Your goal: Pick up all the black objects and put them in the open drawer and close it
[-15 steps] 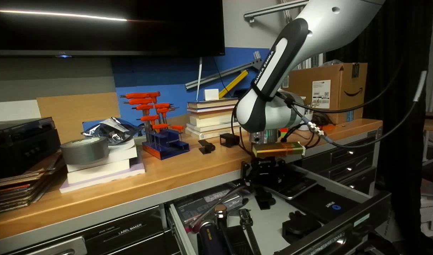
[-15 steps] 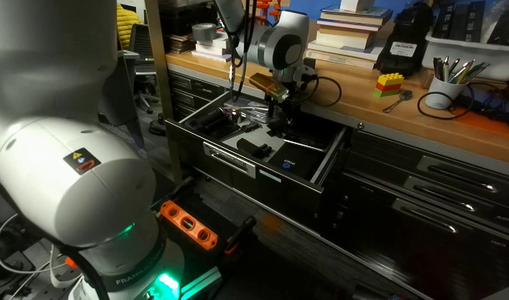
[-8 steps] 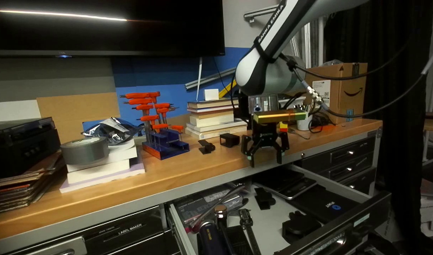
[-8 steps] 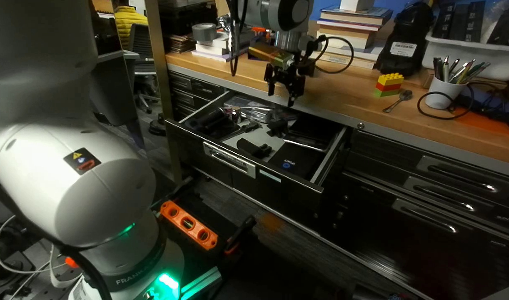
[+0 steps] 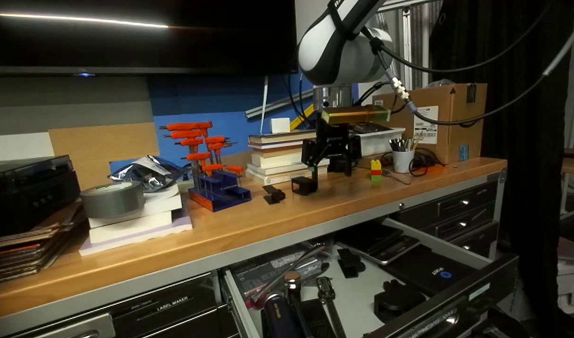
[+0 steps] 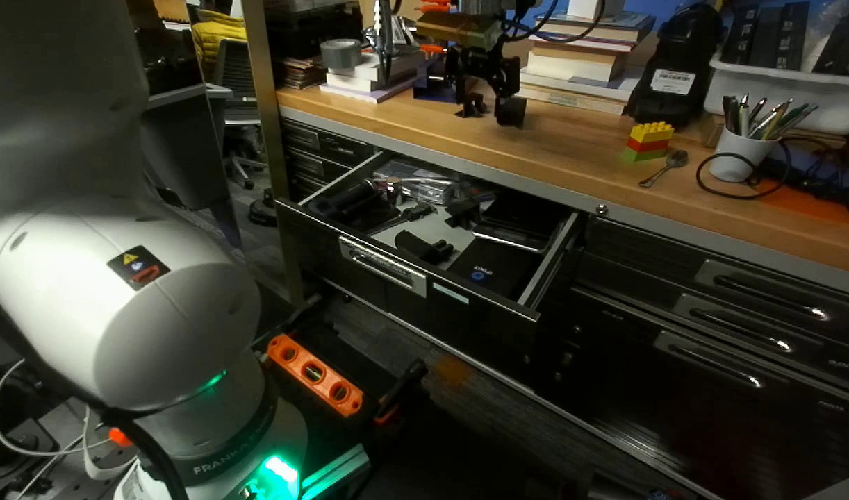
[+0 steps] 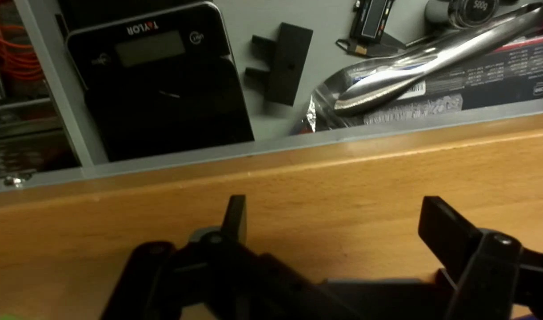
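Hand (image 7: 333,200) has been raised from drawer (image 5: 355,305) & brought over table (image 5: 287,216), spread wide, nothing gripped. 2 black blocks (image 5: 350,263) seen in drawer; 2 other blocks (image 5: 304,186) on table, so next pick prob. due.

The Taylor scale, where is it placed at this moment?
In the wrist view, the Taylor scale lies at the picture's upper left, in the open drawer, just left of a small black block with two prongs.
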